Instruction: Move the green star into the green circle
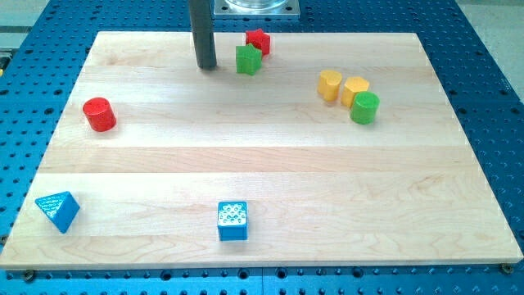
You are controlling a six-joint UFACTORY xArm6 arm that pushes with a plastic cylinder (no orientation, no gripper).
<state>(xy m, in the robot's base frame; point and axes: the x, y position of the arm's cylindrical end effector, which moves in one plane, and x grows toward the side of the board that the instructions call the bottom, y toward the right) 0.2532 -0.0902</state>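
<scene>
1. The board [270, 164] is pale wood in long glued strips, smooth, with faint grain. It lies on a blue metal table [491, 74] dotted with rows of small holes. A bright metal plate [255, 6] shows at the view's top edge.
2. My tip [206, 67] is the end of a straight dark rod, resting on the board near its top edge. It carries no jaws, so it neither spreads, presses together nor pinches anything.
3. The green star [249, 59] sits just to the right of my tip, with a narrow gap between them. Its shape is hard to make out; it reads as a blocky, notched piece.
4. A red block [259, 40] stands just behind the green star, at its upper right, touching or nearly so.
5. The green circle [365, 107] is a short cylinder well to the right, in a tight cluster with two yellow blocks [330, 84] [354, 89].
6. Bare board lies between the green star and that cluster.
7. A red cylinder [99, 114] stands alone at the left.
8. A blue triangle [58, 211] lies near the bottom left corner.
9. A blue cube [232, 220] with pale dots on top sits near the bottom edge.
</scene>
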